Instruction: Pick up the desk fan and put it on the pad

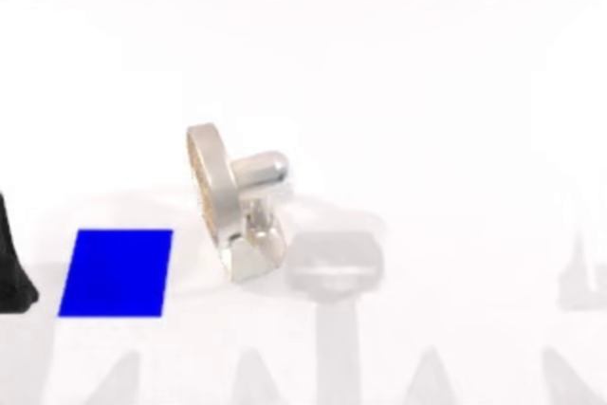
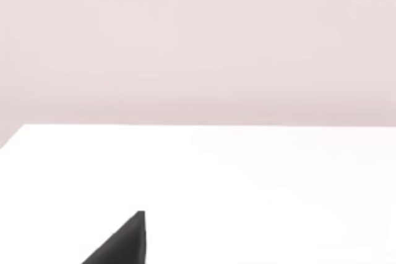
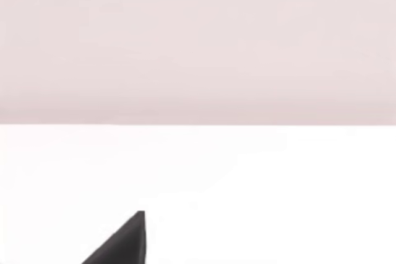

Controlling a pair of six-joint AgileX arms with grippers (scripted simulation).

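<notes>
A: Where is the desk fan [image 1: 230, 201] sitting right now?

B: It is standing on the white table [image 1: 427, 92], a little left of the middle in the top view. Its round ring head is turning its beige grille toward the table's left side, and the stubby motor is sticking out toward the right. The wedge base is resting on the table surface just below the head.

A: And the pad [image 1: 117, 272]?

B: The blue square is lying flat on the table, to the left of the fan and slightly nearer the front edge. The fan's base is sitting just beside the pad's right edge, not on it; nothing is lying on the pad.

A: Is anything holding the fan?

B: No, nothing is touching it.

A: What are the arms doing?

B: The left arm [image 1: 11, 267] is showing only as a black shape at the far left edge of the top view, left of the pad. The right arm is not appearing in the top view at all.

A: And the grippers?

B: Each wrist view is showing only a dark wedge, the left gripper [image 2: 120, 243] and the right gripper [image 3: 120, 243], over bare table. I cannot tell whether either one is spread or pressed together.
</notes>
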